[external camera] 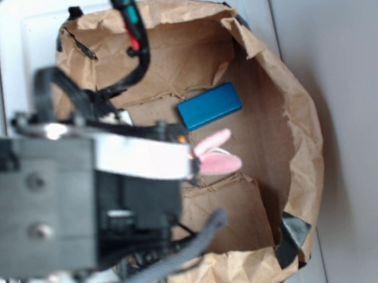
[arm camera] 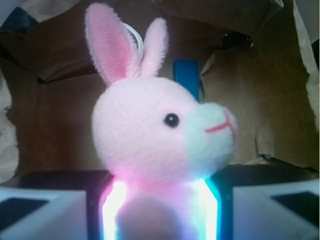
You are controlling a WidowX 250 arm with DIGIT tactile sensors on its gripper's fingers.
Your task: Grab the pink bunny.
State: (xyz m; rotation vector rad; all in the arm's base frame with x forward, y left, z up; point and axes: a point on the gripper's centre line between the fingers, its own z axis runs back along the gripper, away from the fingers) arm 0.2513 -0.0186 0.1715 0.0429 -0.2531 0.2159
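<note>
The pink bunny (arm camera: 155,132) fills the wrist view, head up, with a paler muzzle, a dark eye and two long ears. Its body sits squeezed between my two glowing fingers (arm camera: 112,210), so my gripper (arm camera: 160,212) is shut on the pink bunny. In the exterior view only the bunny's pink ears (external camera: 215,153) stick out past the arm, and the gripper itself is hidden under the arm's blurred black body (external camera: 80,200).
A blue rectangular block (external camera: 209,105) lies on the floor of a brown paper-lined basket (external camera: 302,123), just behind the bunny. The crumpled paper walls rise all around. The block (arm camera: 186,77) also shows behind the bunny's ears.
</note>
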